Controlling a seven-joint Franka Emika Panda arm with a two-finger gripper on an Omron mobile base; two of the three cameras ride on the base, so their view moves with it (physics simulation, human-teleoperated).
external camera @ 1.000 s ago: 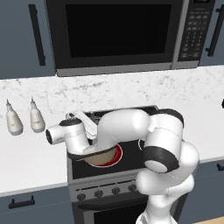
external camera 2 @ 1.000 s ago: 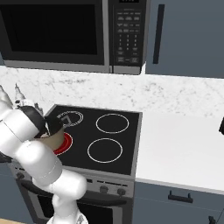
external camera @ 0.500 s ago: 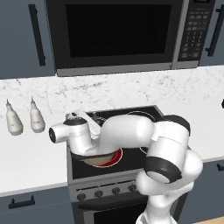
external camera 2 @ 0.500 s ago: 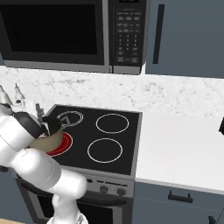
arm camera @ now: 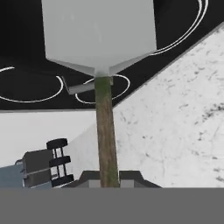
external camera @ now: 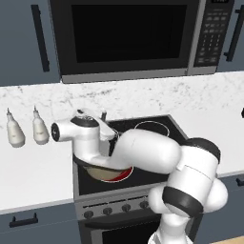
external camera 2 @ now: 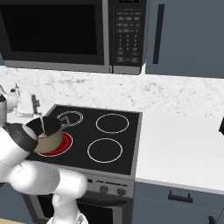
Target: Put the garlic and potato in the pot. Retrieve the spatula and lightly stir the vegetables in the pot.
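The two dark gripper (arm camera: 109,176) jaws are clenched on the brown wooden-handled spatula (arm camera: 105,127) with a wide grey blade, above the black stove (arm camera: 26,57).

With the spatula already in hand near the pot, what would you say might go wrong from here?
1. The jaws hold the spatula by the very end of its handle, so pushing on food with the wide blade could twist or slip it in the grip.
2. The pot sits on a glowing red burner near the stove's front left corner; a firm stir might shove it off the ring.
3. The arm hides the pot in the left base view, so its contents are hard to check.
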